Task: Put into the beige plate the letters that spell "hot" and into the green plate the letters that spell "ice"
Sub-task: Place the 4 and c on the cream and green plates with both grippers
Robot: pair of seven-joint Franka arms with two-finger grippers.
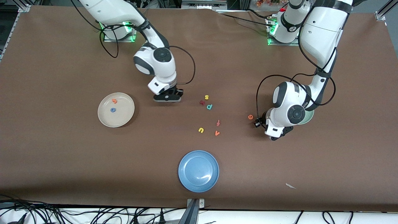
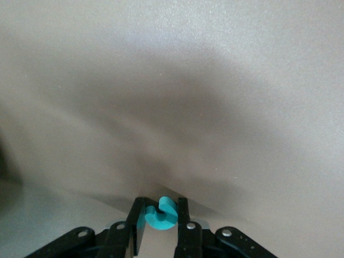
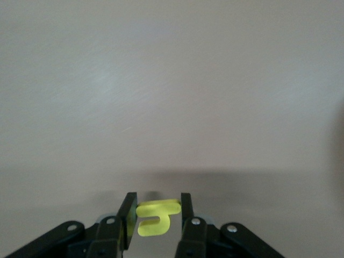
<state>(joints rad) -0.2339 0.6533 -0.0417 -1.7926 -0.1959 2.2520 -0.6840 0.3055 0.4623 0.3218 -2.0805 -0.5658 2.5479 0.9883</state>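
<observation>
While beige plate [image 1: 102, 116] holds t [image 1: 114, 100], o [image 1: 113, 109] — nothing else.

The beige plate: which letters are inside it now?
Inside the beige plate lie two letters: an orange t and a blue o, the o nearer to the front camera. Nothing covers the plate, and no yellow h lies in it.

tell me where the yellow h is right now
The yellow h is pinched between the fingers of the right gripper, low over the table beside the beige plate, toward the right arm's end.
</observation>
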